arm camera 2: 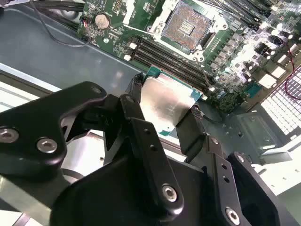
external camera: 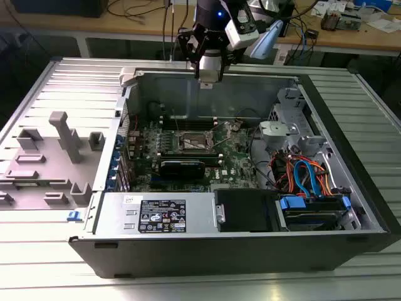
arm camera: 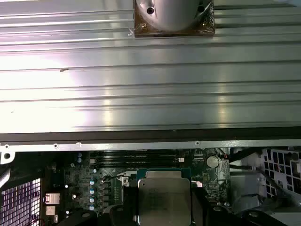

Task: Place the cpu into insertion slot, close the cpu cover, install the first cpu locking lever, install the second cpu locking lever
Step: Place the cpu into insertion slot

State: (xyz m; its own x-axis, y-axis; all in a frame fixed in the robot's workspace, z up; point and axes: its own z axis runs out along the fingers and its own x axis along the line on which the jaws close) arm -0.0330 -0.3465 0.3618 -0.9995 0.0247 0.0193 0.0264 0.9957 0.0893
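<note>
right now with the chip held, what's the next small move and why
The hand grips the flat square silver-topped cpu by two edges, off to one side of the bare dark-framed square socket. Probably carry it across over that socket first.

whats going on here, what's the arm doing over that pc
The robot arm's claw is shut on the cpu, gripping it by two opposite edges and holding it in the air above the open computer case. On the green motherboard below, the insertion slot sits uncovered and empty, so the chip is not yet placed.
</note>
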